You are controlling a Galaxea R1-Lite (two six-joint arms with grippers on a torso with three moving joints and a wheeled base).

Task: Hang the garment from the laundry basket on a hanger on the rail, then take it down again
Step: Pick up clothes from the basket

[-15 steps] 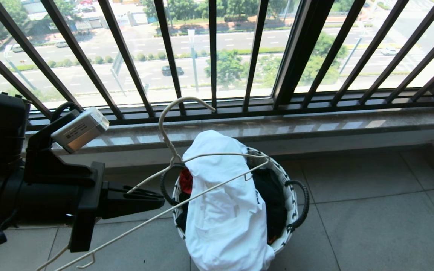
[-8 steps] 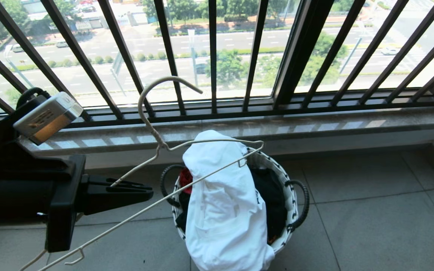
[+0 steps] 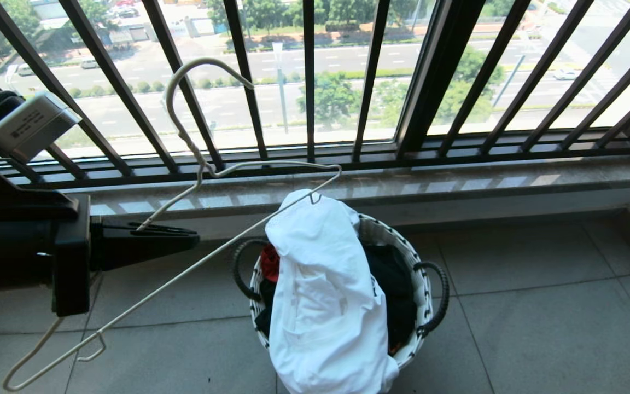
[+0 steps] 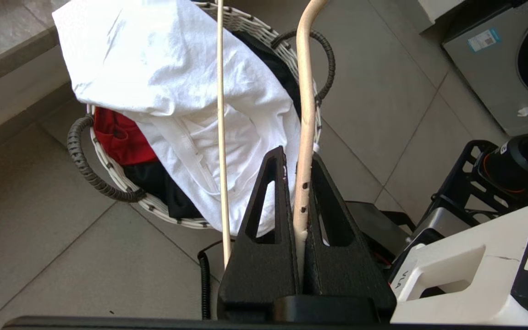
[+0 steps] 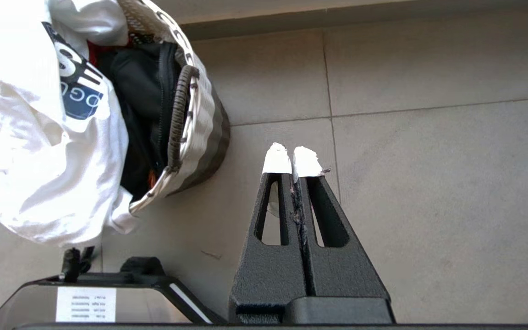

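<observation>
white tee (image 3: pixel 326 306) is draped over the laundry basket (image 3: pixel 421 339) rim, centre floor. i've got the left gripper (image 3: pixel 184 241) at 9 o'clock pinched on the wire hanger (image 3: pixel 205 169), freeing the shoulders for threading. right gripper (image 5: pixel 291 158) closed, empty, over tiles at 3 o'clock.

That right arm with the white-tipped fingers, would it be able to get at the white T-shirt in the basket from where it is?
Probably yes. The right gripper hangs shut and empty over bare floor beside the laundry basket, and the T-shirt drapes over the rim with nothing between. It must open first.

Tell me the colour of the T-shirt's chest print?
Dark blue with white lettering, clearest in the right wrist view.
</observation>
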